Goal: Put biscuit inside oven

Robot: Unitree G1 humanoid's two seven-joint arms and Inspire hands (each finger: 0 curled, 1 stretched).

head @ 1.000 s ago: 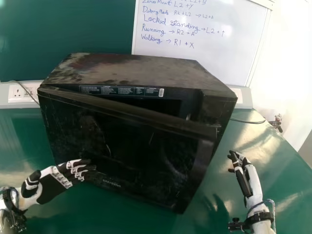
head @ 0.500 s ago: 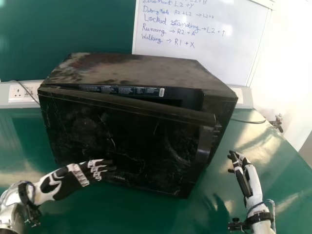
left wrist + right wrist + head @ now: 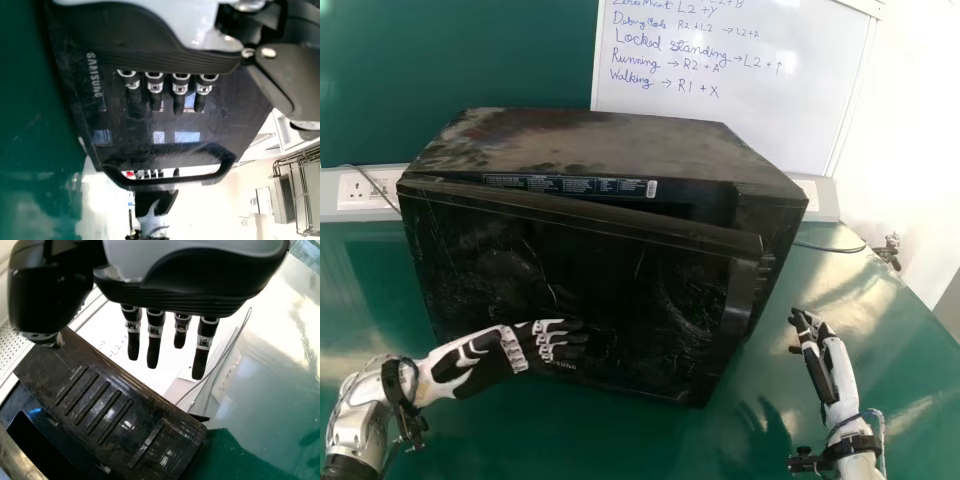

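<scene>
Where the desk (image 3: 520,445) meets its far edge, a black oven (image 3: 590,140) stands left of the middle, set at a slant. Its door (image 3: 570,280) is ajar, with the gap wider toward the right, and stands between the left hand (image 3: 490,365) and the dark inside. The handle (image 3: 735,305) is at the door's right side. The left hand is before the door's lower part, fingers straight and slightly apart; whether they touch it, I cannot tell. The right hand (image 3: 828,370) is beside the oven, toward the desk's right edge, fingers apart and nearly straight. Behind the oven rises a whiteboard (image 3: 750,120) with handwriting. A socket (image 3: 358,190) is beyond the far left, a cable (image 3: 380,197) running from it toward the oven; another wire (image 3: 830,249) lies right of the oven, near a small metal fitting (image 3: 888,250).
</scene>
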